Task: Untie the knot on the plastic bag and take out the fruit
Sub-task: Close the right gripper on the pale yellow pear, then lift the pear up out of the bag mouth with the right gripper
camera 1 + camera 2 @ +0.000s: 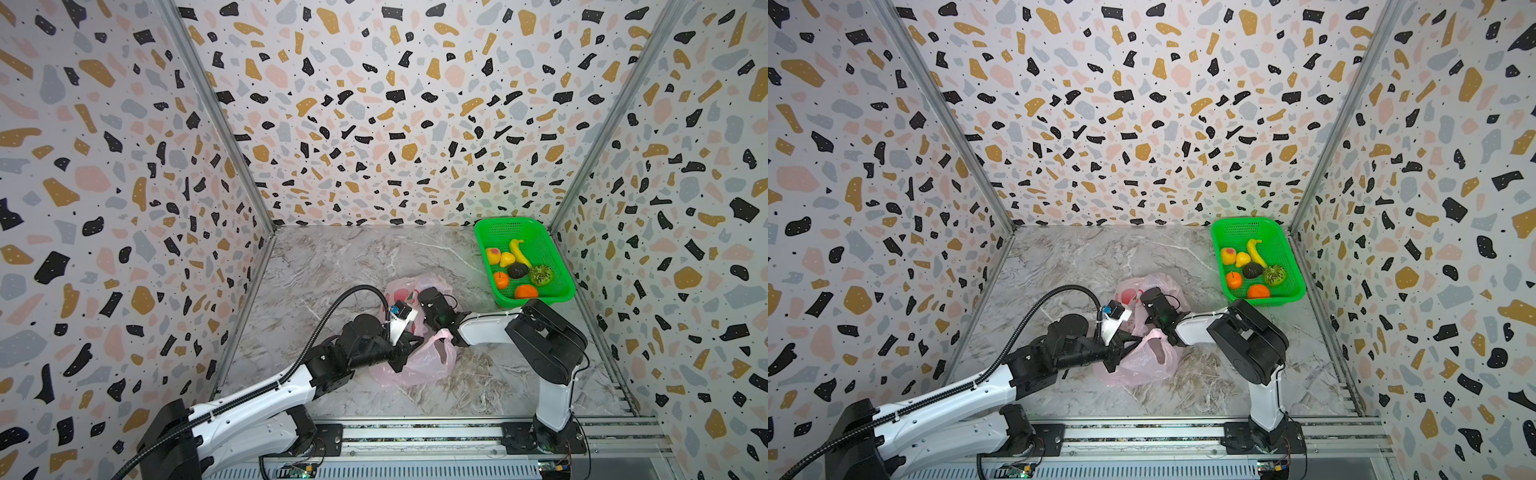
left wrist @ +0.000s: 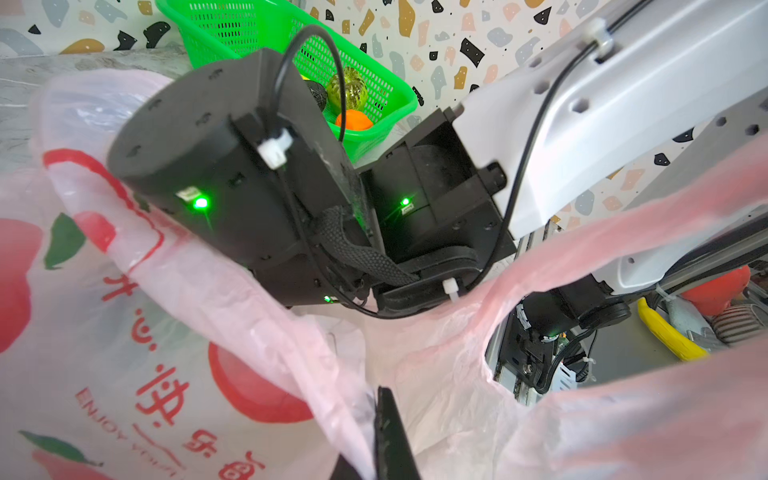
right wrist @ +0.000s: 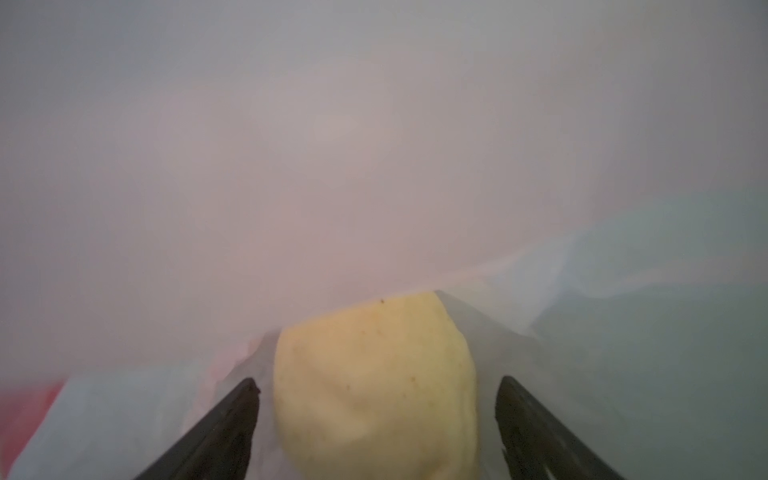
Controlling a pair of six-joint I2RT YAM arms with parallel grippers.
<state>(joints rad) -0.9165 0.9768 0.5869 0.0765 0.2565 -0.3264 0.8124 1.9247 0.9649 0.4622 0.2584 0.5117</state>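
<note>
Between the spread jaws of the right gripper, inside the plastic bag, lies a yellow fruit, not yet gripped. The left gripper clamps bag film. Risk: loose film beside the jaws may get pinched, dragging the bag.

Fruit in basket (bright green)

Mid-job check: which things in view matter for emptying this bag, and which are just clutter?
In the job: plastic bag, pinched by left gripper; pale yellow fruit, flanked by the open right gripper; green basket of toy fruits.
Lying about: yellow item and red item beyond the rail.
</note>
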